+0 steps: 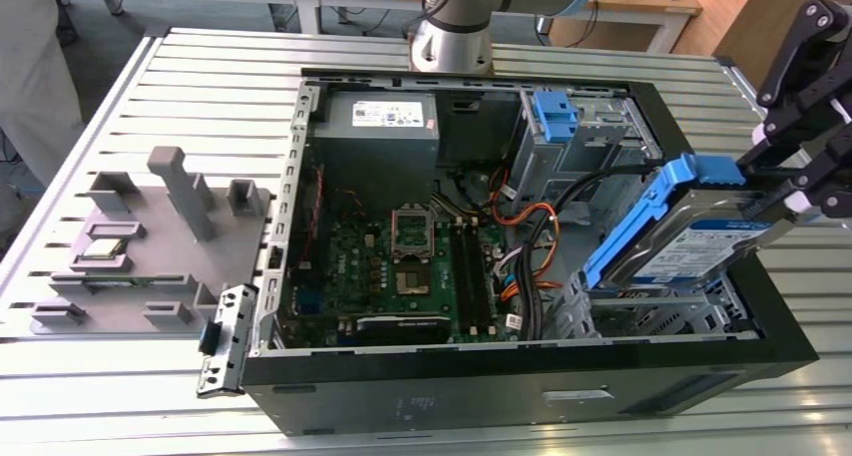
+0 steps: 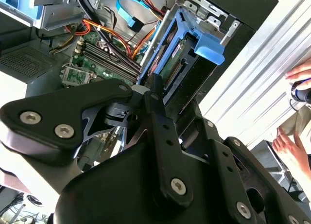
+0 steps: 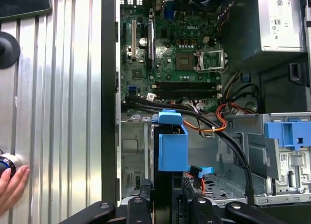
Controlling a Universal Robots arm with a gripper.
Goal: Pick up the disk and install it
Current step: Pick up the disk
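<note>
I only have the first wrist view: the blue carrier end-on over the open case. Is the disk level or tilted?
Observer: Tilted. In the exterior view the disk slopes, with its lower end at the metal drive cage and its upper end up in the gripper, which is shut on it.
Operator: Which face is up?
Observer: Neither; the white-and-blue label side faces sideways, toward the exterior camera, with the blue carrier frame along the edge nearer the motherboard.
</note>
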